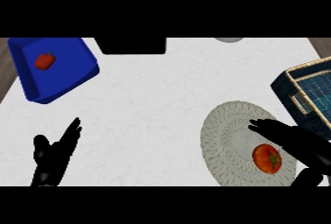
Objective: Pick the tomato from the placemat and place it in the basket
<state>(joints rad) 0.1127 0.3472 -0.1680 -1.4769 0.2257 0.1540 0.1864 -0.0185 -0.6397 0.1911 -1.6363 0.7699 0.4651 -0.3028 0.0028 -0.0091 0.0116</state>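
Red tomato (pixel 266 159) on woven placemat (pixel 241 144) near counter's right edge, right hand (pixel 298 142) open beside it, seemingly touching.

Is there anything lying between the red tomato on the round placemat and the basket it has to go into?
Nothing visible but the right hand does. The red tomato sits on the round woven placemat, with the right hand right beside it. The dark blue woven basket lies up and to the right; only the right hand, placemat and bare white counter show between.
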